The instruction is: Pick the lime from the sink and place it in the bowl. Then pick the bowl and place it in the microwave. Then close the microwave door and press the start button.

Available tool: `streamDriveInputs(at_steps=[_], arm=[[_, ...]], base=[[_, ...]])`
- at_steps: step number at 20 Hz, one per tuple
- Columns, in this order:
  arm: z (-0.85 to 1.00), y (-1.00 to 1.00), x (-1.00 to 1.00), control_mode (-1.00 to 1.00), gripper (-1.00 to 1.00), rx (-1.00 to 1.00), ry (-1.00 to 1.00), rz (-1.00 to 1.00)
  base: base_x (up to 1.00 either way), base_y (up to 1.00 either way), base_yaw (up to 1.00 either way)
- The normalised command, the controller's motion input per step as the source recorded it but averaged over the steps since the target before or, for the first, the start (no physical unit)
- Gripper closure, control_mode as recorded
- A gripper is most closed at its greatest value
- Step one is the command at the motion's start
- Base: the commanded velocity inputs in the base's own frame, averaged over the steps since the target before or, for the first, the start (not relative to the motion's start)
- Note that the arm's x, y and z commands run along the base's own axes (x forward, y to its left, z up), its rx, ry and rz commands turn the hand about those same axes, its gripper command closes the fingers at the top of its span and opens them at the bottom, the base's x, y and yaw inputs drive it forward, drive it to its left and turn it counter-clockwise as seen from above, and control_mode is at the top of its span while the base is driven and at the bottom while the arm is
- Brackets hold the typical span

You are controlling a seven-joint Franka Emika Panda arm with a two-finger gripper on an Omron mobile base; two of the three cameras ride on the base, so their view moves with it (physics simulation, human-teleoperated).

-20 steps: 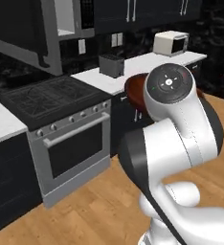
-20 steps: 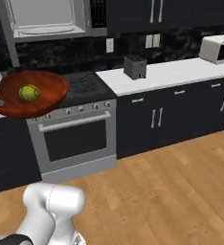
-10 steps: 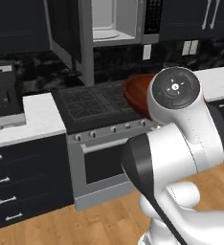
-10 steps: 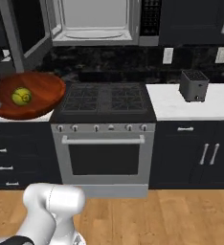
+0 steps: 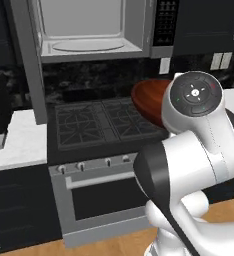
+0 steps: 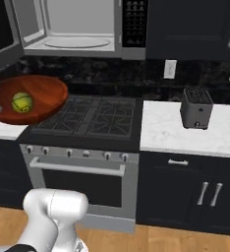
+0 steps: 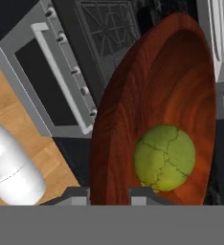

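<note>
Bowl (image 6: 31, 98) rim is cut off at the left edge of the right base view, where a sliver of the white hand overlaps it, and in the left base view the arm's big round joint hides most of the bowl (image 5: 149, 102), leaving only its left part in sight. Gripper (image 7: 109, 194) shows in the hand view as two dark finger tips low in the picture, standing either side of the bowl's (image 7: 147, 110) near rim, narrowly parted and clamped on it. The lime (image 7: 164, 158) sits inside the bowl just beyond the tips, resting on the glossy red-brown floor; the right base view shows the lime (image 6: 21, 102) toward the gripper side of the bowl. The bowl is carried clear of any surface, above the front left part of the gas stove (image 6: 90, 115). The arm rises from the base and bends at the elbow, its forearm reaching forward over the stove. Above and ahead of the gripper the microwave (image 6: 72, 29) stands open, pale interior and turntable exposed; the microwave door (image 6: 6, 34) swings out to the left, partly cropped
</note>
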Motion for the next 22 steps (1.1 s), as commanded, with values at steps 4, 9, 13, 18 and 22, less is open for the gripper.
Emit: streamDriveInputs(at_steps=[4, 9, 13, 18, 22], arm=[[0.0, 0.0, 0.0, 1.0, 1.0, 0.0, 0.0, 0.0], [0.0, 0.0, 0.0, 1.0, 1.0, 0.0, 0.0, 0.0], [0.0, 0.0, 0.0, 1.0, 1.0, 0.0, 0.0, 0.0], [0.0, 0.0, 0.0, 1.0, 1.0, 0.0, 0.0, 0.0], [0.0, 0.0, 0.0, 1.0, 1.0, 0.0, 0.0, 0.0]], base=[[0.74, -0.03, 0.16], [0.44, 0.44, 0.01], [0.33, 0.42, 0.0], [0.38, 0.24, 0.0], [0.46, 0.02, 0.0]])
